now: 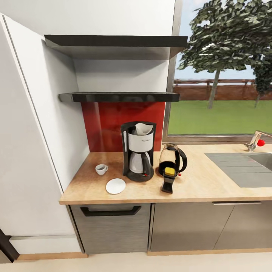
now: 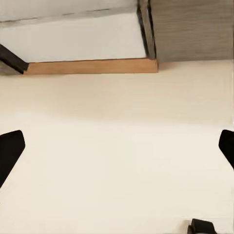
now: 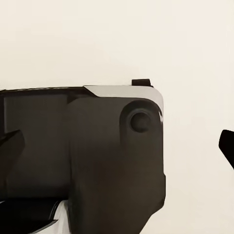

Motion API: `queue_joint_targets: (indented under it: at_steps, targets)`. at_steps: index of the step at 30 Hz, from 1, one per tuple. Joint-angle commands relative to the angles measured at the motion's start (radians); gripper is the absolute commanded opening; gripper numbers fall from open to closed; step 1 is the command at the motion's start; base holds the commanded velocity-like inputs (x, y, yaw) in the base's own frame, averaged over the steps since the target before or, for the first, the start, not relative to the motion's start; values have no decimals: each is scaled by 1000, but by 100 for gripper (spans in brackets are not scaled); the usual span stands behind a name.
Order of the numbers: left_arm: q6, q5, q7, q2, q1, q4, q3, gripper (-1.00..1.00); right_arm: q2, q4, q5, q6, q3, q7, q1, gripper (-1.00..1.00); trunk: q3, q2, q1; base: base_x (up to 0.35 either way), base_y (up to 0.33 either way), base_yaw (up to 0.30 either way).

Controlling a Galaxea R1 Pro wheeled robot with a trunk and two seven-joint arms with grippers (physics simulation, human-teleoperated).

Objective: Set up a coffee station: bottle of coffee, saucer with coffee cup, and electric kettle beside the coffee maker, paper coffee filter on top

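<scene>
- Two task pieces stand together at centre frame in the head view, on the light wood-grain kitchen countertop [image 1: 211, 187]: the black drip coffee maker [image 1: 138, 156] with a white-silver band, and the white paper coffee filter [image 1: 144, 129] sitting in its top.
- Just right of it stands the pear-shaped glass electric kettle [image 1: 173, 160]; the slim black bottle of coffee [image 1: 168, 180] with a yellow cap stands directly in front of the kettle.
- Lower left of the machine, the small white coffee cup [image 1: 101, 169] sits on the wood, apart from the flat white saucer [image 1: 115, 186] nearer the counter's edge.
- Above, the thin black kitchen shelf [image 1: 119, 97] is bare; a steel sink [image 1: 245, 166] lies at right.
- Left wrist view: the left gripper [image 2: 117, 146] has its dark fingertips [image 2: 9, 148] at opposite frame edges, spread wide and holding nothing, over cream floor [image 2: 117, 161].
- Right wrist view: the right gripper [image 3: 117, 144] likewise gapes, empty, over a dark robot body part [image 3: 97, 161].
</scene>
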State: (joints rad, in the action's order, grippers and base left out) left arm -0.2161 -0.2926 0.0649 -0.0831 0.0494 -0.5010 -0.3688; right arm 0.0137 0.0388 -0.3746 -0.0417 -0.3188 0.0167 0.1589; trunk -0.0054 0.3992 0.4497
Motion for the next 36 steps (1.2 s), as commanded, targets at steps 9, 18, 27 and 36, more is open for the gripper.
queue_joint_targets:
  at_steps: [9,18,27,36]
  targets:
    - [-90,-10,1,91,14,-265,43,100,1,1,-12,-34,-5,1,1,100,-1,1,0,0,0,0]
    - [-121,-5,11,113,187,-341,171,100,8,1,-11,-104,-9,2,1,100,-1,1,0,0,0,0]
    - [-90,87,9,125,310,-447,179,100,9,0,-10,-126,-9,2,1,100,-1,1,0,0,0,0]
    - [247,166,3,130,494,-539,195,100,9,0,-10,-127,-9,2,1,100,-1,1,0,0,0,0]
